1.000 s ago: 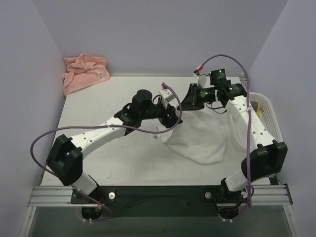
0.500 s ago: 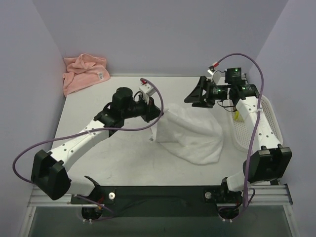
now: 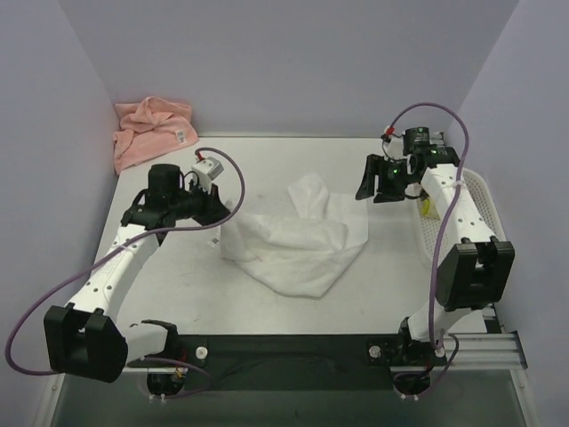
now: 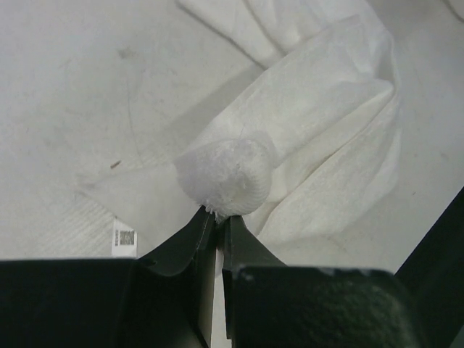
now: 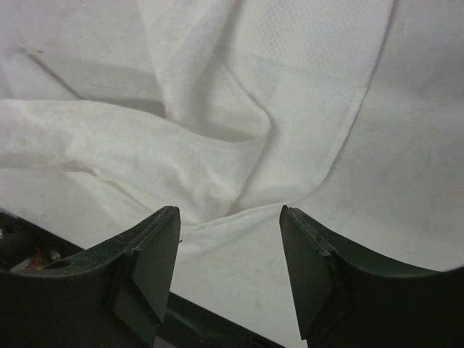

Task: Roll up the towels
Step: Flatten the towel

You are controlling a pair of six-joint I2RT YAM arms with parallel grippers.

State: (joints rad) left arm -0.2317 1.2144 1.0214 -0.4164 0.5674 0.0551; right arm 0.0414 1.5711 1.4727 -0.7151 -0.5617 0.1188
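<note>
From the top camera, the soft white terry cloth towel (image 3: 298,245) lies in a crumpled heap in the middle of the pale grey table (image 3: 178,276), not flat and not rolled. The left gripper (image 3: 219,221) is at its left edge, and the right gripper (image 3: 373,182) hangs near its far right side. The salmon-pink terry towel (image 3: 151,133) sits bunched in the far left corner, well apart (no one is working on that one), and the white plastic mesh basket (image 3: 484,200) stands at the right edge. In the left wrist camera, the fingers are pressed together, pinching a small puffy lump of the white towel. In the right wrist camera, the fingers are spread wide with nothing between them, and white folds lie below. I think the step is spreading the white towel flat. Next, the right gripper should probably come down and pinch a far corner, then both pull apart until the cloth lies smooth.
</note>
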